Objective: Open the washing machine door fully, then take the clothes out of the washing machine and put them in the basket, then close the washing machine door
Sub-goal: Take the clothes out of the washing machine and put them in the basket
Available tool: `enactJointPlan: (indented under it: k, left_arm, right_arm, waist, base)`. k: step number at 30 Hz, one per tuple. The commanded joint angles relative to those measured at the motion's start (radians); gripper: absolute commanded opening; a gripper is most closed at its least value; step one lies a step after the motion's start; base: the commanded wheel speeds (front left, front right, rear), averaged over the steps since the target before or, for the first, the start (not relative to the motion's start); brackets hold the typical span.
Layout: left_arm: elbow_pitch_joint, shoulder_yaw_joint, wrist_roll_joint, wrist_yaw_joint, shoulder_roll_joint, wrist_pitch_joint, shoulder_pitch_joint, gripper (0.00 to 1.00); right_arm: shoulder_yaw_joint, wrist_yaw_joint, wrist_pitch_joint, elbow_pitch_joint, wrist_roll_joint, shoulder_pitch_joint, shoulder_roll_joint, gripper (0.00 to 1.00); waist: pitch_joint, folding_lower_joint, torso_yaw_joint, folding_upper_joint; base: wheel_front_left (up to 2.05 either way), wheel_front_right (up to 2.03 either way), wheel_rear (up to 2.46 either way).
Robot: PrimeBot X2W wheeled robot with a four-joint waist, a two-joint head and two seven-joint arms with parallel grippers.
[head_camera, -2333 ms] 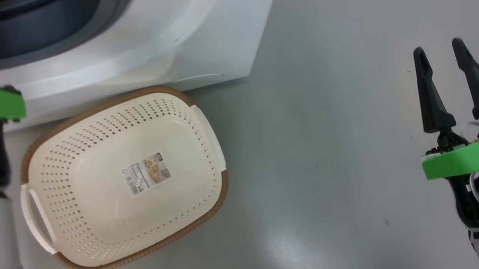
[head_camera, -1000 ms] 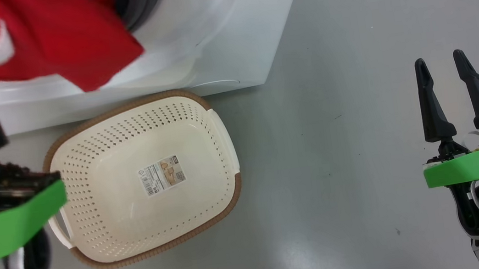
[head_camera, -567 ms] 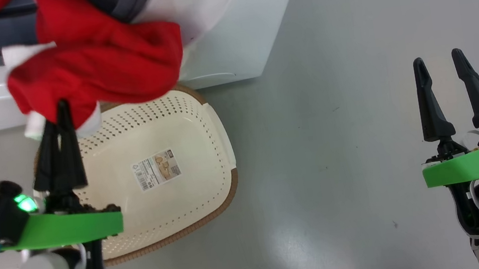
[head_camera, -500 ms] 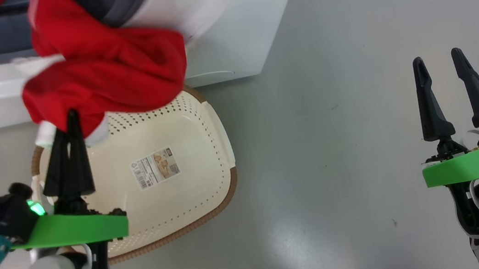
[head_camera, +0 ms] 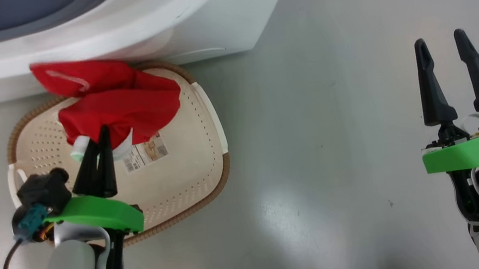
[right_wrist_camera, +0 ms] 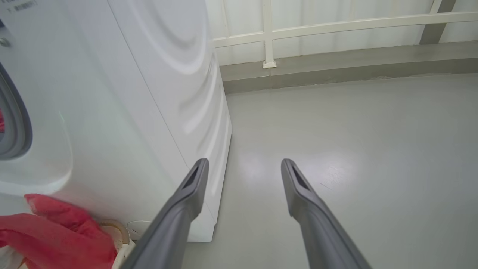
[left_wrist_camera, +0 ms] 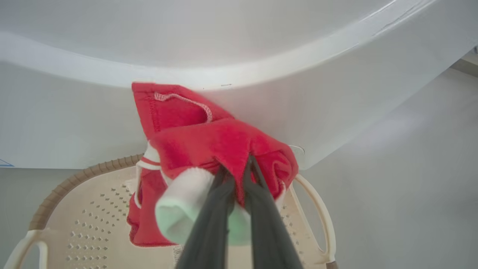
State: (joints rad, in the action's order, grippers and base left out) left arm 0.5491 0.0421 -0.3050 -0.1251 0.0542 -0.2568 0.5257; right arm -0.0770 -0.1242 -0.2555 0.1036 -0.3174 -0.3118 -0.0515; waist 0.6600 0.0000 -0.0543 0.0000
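Red clothes (head_camera: pixel 124 104) over the basket (head_camera: pixel 209 171), by the washing machine (head_camera: pixel 215 22).
The left gripper (head_camera: pixel 98 135) is pinched tight on the clothes (next to a white cuff) above the basket's far half, one red corner reaching past its rim toward the machine. The right gripper (head_camera: pixel 439 37), well right of the basket, stands parted, holding nothing.

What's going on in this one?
The left gripper is shut on a red fabric garment with white cuffs, holding it over the cream perforated plastic basket. The basket sits on the grey floor in front of the white front-loading washing machine. The garment's upper edge lies against the machine's front. The right gripper is open and empty, off to the side.
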Motion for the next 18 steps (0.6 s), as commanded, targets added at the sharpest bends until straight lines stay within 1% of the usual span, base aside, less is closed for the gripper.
enactJointPlan:
  k: [1, 9, 18]
  left_arm:
    - [0.008, -0.019, 0.013, -0.006, 0.035, -0.005, 0.008, 0.0]
    - [0.212, 0.011, 0.012, -0.006, 0.061, -0.005, 0.11, 0.0]
    - [0.33, 0.02, 0.015, -0.006, 0.081, -0.005, 0.21, 0.0]
  right_arm:
    - [0.025, -0.007, -0.006, -0.028, -0.011, 0.003, 0.001, 1.0]
    - [0.021, -0.007, -0.006, -0.04, -0.013, -0.018, 0.001, 1.0]
    - [0.016, -0.007, -0.006, -0.056, -0.007, -0.033, 0.001, 1.0]
  waist:
    - [0.031, 0.0, -0.006, 0.0]
    - [0.1, 0.0, -0.013, 0.0]
    - [0.153, 0.0, -0.012, 0.0]
  base:
    - [0.0, 0.0, 0.0]
    - [0.0, 0.0, 0.0]
    - [0.0, 0.0, 0.0]
